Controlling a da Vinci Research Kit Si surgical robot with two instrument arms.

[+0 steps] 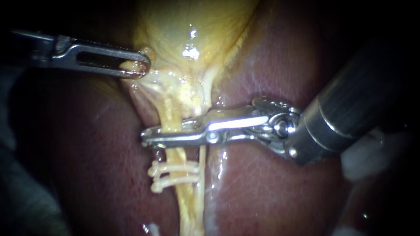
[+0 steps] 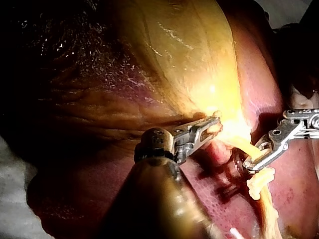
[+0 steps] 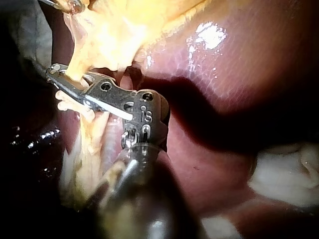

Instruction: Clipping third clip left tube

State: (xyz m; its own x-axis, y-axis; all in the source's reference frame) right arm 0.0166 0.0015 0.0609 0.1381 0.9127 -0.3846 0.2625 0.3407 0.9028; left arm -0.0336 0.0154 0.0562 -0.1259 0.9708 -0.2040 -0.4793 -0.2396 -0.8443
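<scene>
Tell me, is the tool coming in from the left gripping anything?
Shut on the gallbladder: the left instrument has both jaws pinching a fold of its yellow tissue, no gap showing.

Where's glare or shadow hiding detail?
Endoscope view: glints on the pale yellow gallbladder, dark edges. Left wrist view: washout beside my left instrument. Right wrist view: glare on the dark red liver, a shadow band beside my right instrument.

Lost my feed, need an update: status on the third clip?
Left instrument jaws shut on gallbladder. Right instrument jaws shut on left tube, on the gallbladder side of two clips. Nothing blocking.
</scene>
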